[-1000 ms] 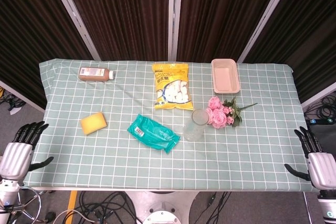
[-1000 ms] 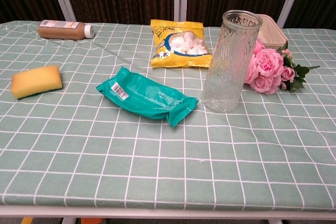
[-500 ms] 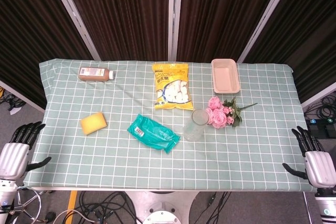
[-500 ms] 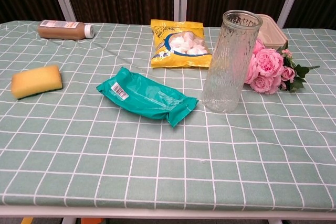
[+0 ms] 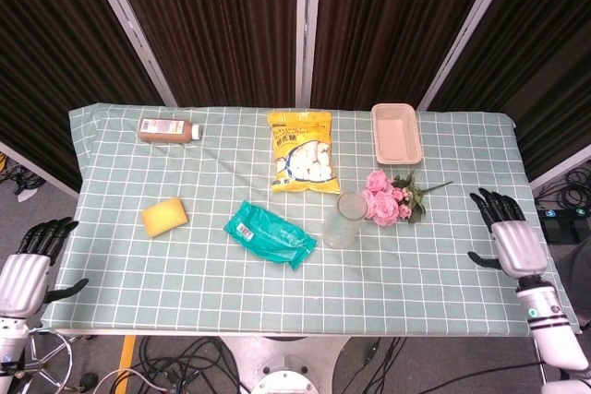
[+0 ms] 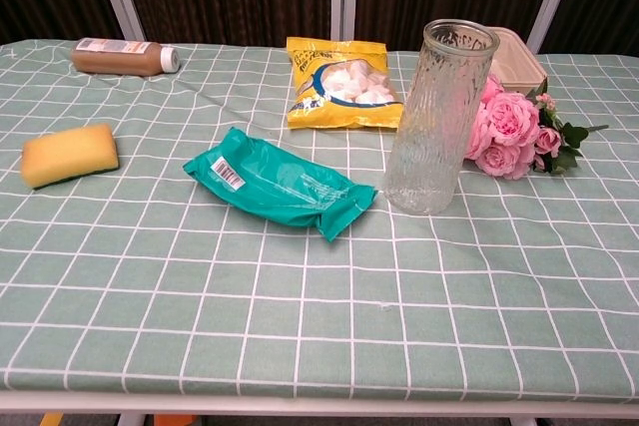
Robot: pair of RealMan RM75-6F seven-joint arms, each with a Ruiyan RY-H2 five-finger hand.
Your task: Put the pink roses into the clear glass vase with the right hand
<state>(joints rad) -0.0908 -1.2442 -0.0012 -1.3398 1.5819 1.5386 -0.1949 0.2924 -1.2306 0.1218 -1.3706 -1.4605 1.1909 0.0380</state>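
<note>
The pink roses (image 5: 389, 199) lie on the checked tabletop (image 5: 443, 265), just right of the upright glass vase (image 5: 343, 220) and touching it in the chest view. The right hand (image 5: 511, 241) hovers over the tabletop's right edge, fingers (image 5: 488, 201) spread and empty, well apart from the flowers. The left hand (image 5: 28, 269) hangs off the near left corner, fingers apart, holding nothing. A teal packet (image 5: 270, 233), yellow sponge (image 5: 164, 216), snack bag (image 5: 303, 151), brown bottle (image 5: 168, 128) and pink tray (image 5: 396, 133) sit around
</note>
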